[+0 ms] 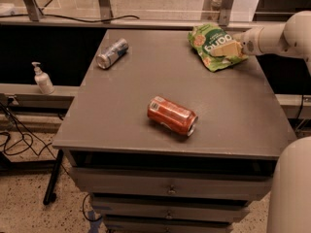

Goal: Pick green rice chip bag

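The green rice chip bag (pixel 206 39) lies flat at the far right of the grey table top (pixel 121 106), its dark-green patch with white lettering facing up. My gripper (pixel 227 49) comes in from the right on a white arm (pixel 279 35) and lies over the bag's right part, touching it. The bag rests on the table.
A red soda can (pixel 172 115) lies on its side in the middle of the table. A silver-blue can (pixel 112 53) lies at the far left. Drawers (pixel 170 188) sit under the front edge. A soap dispenser (pixel 43 79) stands on a ledge at left. My white body (pixel 291 188) fills the lower right.
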`<state>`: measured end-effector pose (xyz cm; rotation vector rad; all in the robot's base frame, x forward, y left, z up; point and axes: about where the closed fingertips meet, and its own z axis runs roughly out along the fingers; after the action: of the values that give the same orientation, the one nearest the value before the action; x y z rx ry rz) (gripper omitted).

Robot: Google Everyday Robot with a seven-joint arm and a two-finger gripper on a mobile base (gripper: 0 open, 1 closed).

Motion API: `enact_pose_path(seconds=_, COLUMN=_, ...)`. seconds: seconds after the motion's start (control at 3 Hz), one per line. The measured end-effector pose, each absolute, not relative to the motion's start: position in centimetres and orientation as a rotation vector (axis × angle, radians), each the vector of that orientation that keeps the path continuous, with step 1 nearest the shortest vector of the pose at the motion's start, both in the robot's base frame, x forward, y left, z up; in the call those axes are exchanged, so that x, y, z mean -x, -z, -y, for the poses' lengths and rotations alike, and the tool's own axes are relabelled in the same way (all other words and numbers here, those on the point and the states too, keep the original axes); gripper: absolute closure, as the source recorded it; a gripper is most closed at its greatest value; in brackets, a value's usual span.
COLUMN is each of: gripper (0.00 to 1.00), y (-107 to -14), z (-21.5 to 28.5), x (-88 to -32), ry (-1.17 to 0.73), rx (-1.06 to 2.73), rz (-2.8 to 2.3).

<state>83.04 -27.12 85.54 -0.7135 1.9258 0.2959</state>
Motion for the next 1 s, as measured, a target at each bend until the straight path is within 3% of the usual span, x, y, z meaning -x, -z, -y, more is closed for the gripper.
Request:
enact_pose_path(seconds=0.67, gripper=0.88, y=-88.0, z=26.4, x=-80.9, ry=-0.311, rx=0.775, rz=-1.889)
enact_pose_path(seconds=1.0, gripper=1.0, y=-90.5, z=24.0, x=-77.9, ry=-0.368, rx=0.825, rz=-1.853)
